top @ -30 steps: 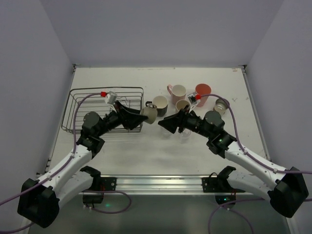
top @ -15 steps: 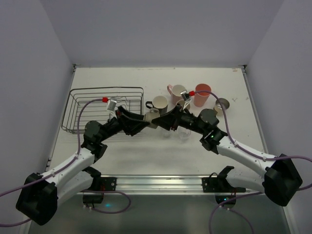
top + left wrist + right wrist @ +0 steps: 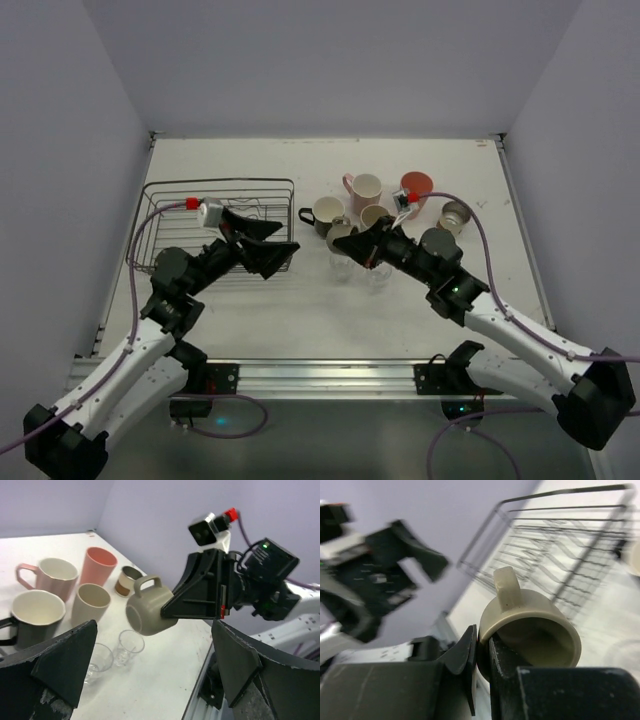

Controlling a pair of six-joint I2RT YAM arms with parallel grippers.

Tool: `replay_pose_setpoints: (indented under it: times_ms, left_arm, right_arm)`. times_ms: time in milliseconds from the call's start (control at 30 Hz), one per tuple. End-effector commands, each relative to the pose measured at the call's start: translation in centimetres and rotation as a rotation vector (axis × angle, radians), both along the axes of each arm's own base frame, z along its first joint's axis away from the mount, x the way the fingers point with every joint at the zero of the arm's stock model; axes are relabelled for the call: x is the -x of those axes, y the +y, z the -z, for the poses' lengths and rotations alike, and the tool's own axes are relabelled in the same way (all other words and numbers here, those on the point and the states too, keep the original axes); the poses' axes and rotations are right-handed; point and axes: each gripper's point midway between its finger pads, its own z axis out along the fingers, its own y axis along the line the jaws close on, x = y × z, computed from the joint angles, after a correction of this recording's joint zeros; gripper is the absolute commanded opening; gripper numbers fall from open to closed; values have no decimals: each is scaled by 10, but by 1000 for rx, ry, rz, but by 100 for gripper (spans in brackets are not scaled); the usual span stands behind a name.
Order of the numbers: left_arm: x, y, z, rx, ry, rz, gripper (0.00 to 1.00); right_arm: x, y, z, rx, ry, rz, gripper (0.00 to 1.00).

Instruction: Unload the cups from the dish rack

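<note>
Glasses come first from your side: two clear ones (image 3: 342, 265) (image 3: 378, 272) stand side by side on the table (image 3: 300, 330), just right of centre. Right above them your right gripper (image 3: 483, 647) is clamped on the olive mug (image 3: 146, 615), one finger inside the rim and one outside. The mug is tipped on its side with the handle uppermost and its base turned toward the left arm. Your left gripper (image 3: 288, 238) faces it from close by, apart from it, jaws spread wide and holding nothing. It hangs over the near right corner of the rack (image 3: 160, 205), which sits on the left half of the table. Behind the held mug you have the black mug (image 3: 326, 212) with its cream inside, upright, handle pointing toward the rack. The beige cup (image 3: 375, 215) stands just to its right. Farther back are the pink mug (image 3: 364, 187) and the salmon tumbler (image 3: 416, 187), near each other. The metallic cup (image 3: 454, 216) stands off to the right of the tumbler, a little nearer to you. All five of these stand mouth up on the table, outside the rack.
</note>
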Motion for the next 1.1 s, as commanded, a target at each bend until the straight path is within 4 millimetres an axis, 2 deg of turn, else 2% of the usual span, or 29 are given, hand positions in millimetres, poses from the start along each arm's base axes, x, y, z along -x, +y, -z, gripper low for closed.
replay_pose_setpoints:
  times_ms: [0,33,67,100,200,333,433,467,500,567,867,967,1067]
  left_arm:
    - [-19,20,-19,-137,-14,-168,100]
    - [-20,25,-4,-210,49,-193,100]
    - [-20,29,-1,-266,27,-205,100]
    - [-18,32,-2,-299,26,-208,100]
    - [-12,40,19,-405,31,-212,100]
    - [-1,50,42,-519,42,-194,100]
    - [4,58,47,-540,46,-215,100]
    - [5,59,46,-530,35,-219,100]
    - [6,58,52,-529,31,-213,100]
    - [7,59,49,-507,5,-222,100]
    - [6,60,51,-518,11,-226,100]
    - [4,62,50,-517,8,-239,100]
    - [4,63,50,-516,8,-243,100]
  right_arm:
    - [-32,-63,6,259,-41,310,0]
    - [-45,-93,9,324,-28,458,0]
    - [-45,-116,31,427,20,513,0]
    - [-54,-143,35,457,50,603,0]
    - [-57,-170,61,538,155,637,0]
    - [-67,-171,111,665,310,594,0]
    - [-74,-169,129,724,373,570,0]
    - [-76,-168,146,765,419,555,0]
    - [-80,-169,149,782,430,559,2]
    - [-84,-176,166,840,477,581,2]
    - [-94,-176,199,914,557,574,6]
    - [-96,-175,202,917,564,575,18]
    - [-99,-174,205,923,573,569,24]
